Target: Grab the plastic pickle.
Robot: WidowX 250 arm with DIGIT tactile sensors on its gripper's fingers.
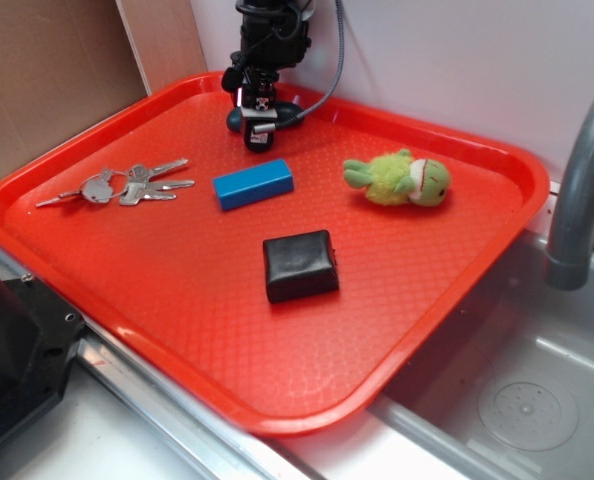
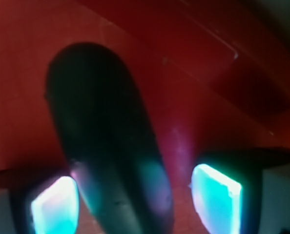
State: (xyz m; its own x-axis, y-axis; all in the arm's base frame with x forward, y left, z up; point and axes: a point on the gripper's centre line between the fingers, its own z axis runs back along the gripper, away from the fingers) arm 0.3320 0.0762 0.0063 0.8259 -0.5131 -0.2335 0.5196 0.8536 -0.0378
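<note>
Pickle [image 2: 111, 146] lies at the tray's [image 1: 417, 290] far corner, between my spread fingers [image 2: 217, 197]. I see the left pad near it, the right one apart, nothing gripped.

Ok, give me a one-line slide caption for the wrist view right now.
Wrist view: open gripper straddling the dark teal plastic pickle on the red tray, pads either side, not yet closed.

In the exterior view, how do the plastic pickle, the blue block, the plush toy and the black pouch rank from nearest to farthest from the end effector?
1. plastic pickle: right at the end effector, at the tray's back edge.
2. blue block: just in front of it.
3. plush toy: off toward the faucet side.
4. black pouch: mid-tray, toward the front.
</note>
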